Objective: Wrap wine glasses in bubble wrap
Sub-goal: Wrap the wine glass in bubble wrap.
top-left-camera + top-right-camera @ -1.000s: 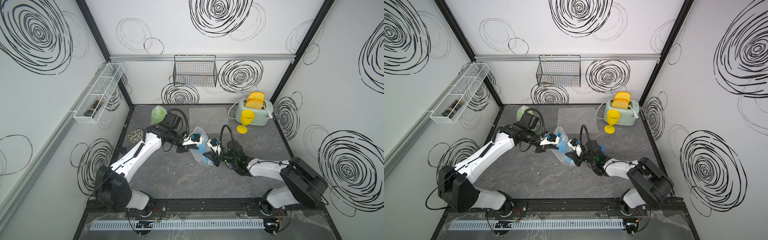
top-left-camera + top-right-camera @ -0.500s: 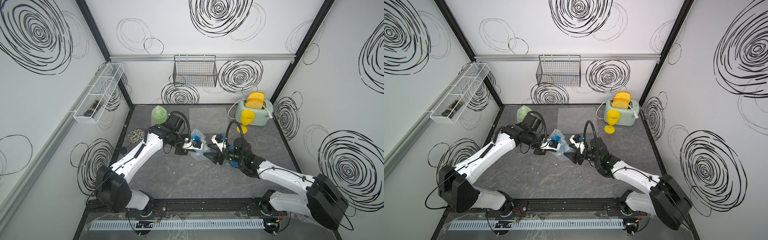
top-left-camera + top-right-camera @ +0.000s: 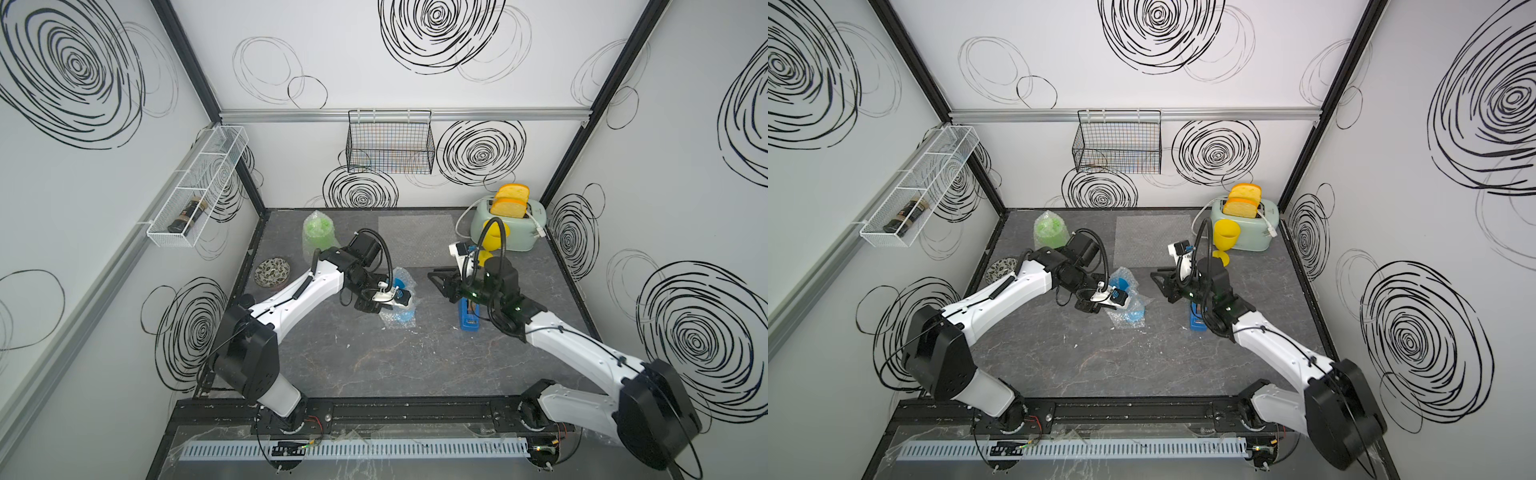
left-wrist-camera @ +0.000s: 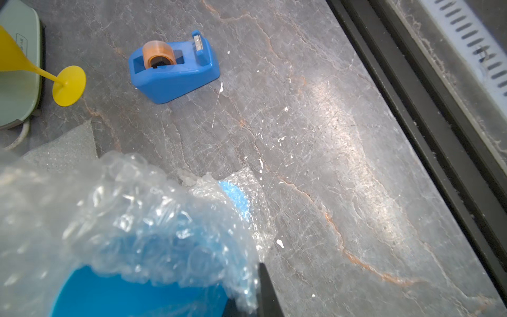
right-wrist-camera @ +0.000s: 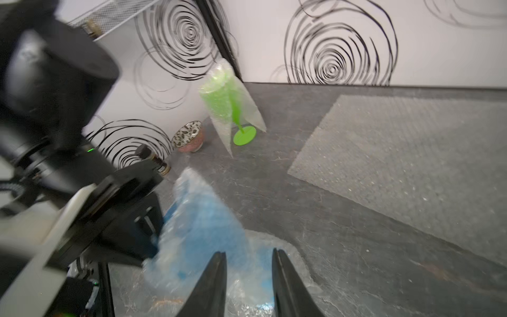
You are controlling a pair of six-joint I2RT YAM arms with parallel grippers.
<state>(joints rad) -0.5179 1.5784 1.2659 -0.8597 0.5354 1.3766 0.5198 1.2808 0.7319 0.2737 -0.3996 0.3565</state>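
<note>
A grey stone-look table sits inside white walls scribbled with black rings. The left gripper, just left of centre in both top views, is pinched nearly closed on the rim of the blue goblet. The goblet tilts inside its crumpled wrap, foot toward the table. The right gripper shows a narrow gap between its fingers and holds nothing. A second ago it was at the bundle's right edge. Now it has drawn back toward frame right, apart from the wrap, its wrist over the dispenser. The bundle has come down toward the table.

The wrapped green goblet stands at the table's upper left. The yellow goblet stands bare before the toaster, and a flat sheet lies between the two goblets. The toaster's small label is unreadable.
</note>
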